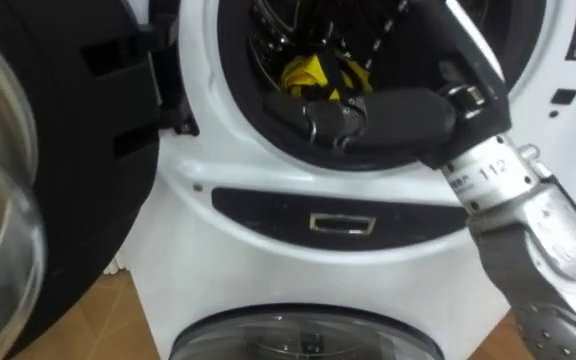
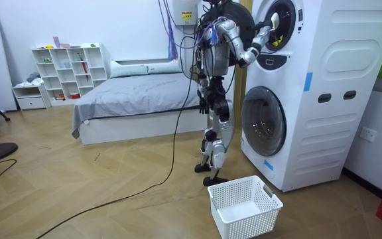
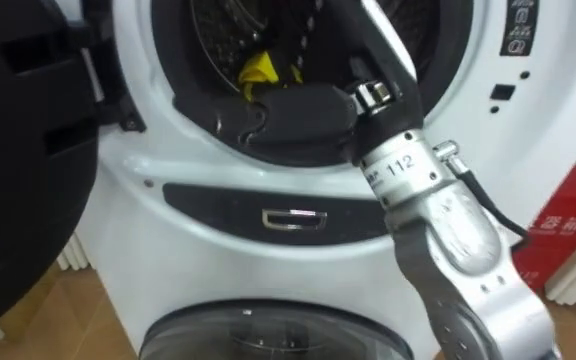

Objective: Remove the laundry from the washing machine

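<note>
Reaching into the upper drum (image 1: 268,30) of the washing machine (image 2: 310,86), the right hand (image 1: 388,115) was seen low in the opening; it was open. Yellow clothes (image 1: 313,75) were seen inside the drum, just behind it.

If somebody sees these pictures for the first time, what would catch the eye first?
The dark right hand stands out against the white washing machine. It reaches into the round opening of the upper drum, and a bright yellow cloth lies just beyond it inside. In the room view, a white basket stands on the floor near the robot's feet, in front of the machine.
</note>
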Controlling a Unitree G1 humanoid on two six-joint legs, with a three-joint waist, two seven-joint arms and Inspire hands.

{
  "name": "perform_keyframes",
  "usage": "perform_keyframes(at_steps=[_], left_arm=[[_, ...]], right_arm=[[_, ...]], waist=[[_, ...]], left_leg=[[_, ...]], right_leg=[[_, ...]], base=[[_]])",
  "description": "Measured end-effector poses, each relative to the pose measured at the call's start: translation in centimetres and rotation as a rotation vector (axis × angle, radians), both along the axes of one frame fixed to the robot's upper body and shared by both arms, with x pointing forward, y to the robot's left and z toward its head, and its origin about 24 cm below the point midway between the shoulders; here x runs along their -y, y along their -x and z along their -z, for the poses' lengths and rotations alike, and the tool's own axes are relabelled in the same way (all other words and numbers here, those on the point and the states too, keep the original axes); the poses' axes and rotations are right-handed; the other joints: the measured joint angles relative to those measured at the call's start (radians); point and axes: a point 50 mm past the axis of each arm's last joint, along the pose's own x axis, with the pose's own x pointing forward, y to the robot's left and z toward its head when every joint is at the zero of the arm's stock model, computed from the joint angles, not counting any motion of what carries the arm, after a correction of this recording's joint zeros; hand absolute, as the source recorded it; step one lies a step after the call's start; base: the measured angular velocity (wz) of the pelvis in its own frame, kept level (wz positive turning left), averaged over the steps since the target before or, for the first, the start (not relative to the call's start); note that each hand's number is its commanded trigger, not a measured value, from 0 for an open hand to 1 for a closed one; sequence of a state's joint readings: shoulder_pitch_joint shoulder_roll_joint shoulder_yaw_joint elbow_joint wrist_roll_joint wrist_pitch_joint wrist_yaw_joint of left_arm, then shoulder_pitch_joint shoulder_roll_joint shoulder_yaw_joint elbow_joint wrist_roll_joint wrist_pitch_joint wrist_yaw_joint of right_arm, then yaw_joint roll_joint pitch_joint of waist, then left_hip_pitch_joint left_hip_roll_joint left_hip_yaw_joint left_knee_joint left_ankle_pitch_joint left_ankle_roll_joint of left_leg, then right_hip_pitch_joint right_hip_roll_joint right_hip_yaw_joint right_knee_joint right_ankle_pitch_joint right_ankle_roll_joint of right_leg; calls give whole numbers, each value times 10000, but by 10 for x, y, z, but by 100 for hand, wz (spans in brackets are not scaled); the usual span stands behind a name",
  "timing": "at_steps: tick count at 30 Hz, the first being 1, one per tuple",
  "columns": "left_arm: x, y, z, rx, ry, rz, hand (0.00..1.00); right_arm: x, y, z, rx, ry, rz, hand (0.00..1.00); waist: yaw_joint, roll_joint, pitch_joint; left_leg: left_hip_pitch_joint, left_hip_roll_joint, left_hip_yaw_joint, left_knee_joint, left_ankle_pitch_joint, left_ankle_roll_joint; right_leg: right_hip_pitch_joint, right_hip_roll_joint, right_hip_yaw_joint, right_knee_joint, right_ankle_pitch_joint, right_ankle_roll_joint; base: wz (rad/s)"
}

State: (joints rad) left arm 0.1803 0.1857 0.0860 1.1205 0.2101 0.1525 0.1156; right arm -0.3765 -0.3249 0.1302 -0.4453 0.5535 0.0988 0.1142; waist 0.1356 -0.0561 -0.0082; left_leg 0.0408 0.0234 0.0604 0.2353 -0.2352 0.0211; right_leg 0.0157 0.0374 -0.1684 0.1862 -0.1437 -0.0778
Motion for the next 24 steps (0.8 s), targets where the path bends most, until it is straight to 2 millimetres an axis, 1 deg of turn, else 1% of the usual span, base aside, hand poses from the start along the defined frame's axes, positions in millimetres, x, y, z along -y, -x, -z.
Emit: perform_keyframes(at_steps=[5, 10, 12, 15, 17, 20, 22, 24], left_arm=[[-3, -9, -1, 247, -29, -102, 0], [-5, -8, -2, 238, 47, -196, 0], [-6, -7, -2, 221, 26, -195, 0], [-7, -4, -2, 140, 17, -217, 0], [-7, -3, -2, 120, 5, -221, 0], [-7, 2, -2, -3, 3, -297, 0], [-8, 7, -2, -96, -12, -378, 0], [-8, 11, -2, -179, -13, -488, 0]], right_arm=[[-3, 1, -5, 272, 285, -376, 0], [3, 1, -7, 143, 259, -363, 0], [4, 0, -7, 96, 288, -288, 0], [5, -1, -6, -30, 430, -210, 0], [7, -1, -6, 74, 712, 57, 0], [11, -2, -8, 236, 1013, 407, 0], [14, -2, -9, 315, 1144, 583, 0], [18, -2, -11, 429, 1174, 832, 0]], waist=[[62, -96, -2], [42, -295, -33], [42, -327, -22], [31, -313, -13], [-28, -266, 17], [-87, -268, 16], [-185, -303, -8], [-201, -312, -14]], left_leg=[[70, 6, -106, -171, 2, 0], [160, -1, -86, -295, 2, 2], [180, -4, -82, -299, 2, 2], [197, -13, -74, -285, 1, 3], [200, -16, -77, -254, 0, 2], [179, -21, -60, -226, -1, 1], [111, -29, -66, -206, -1, 1], [131, -29, -67, -221, -1, 1]], right_leg=[[3, 6, -89, -13, -5, 8], [9, 4, -60, -15, -7, 11], [18, 4, -38, -14, -7, 11], [21, -1, -7, -13, -9, 14], [45, -3, -11, -16, -9, 15], [79, -9, -8, -62, -19, 27], [91, -11, -31, -170, -21, 37], [95, -9, -32, -172, -21, 37]], base=[[3], [-4], [-4], [-1], [0], [0], [0], [0]])
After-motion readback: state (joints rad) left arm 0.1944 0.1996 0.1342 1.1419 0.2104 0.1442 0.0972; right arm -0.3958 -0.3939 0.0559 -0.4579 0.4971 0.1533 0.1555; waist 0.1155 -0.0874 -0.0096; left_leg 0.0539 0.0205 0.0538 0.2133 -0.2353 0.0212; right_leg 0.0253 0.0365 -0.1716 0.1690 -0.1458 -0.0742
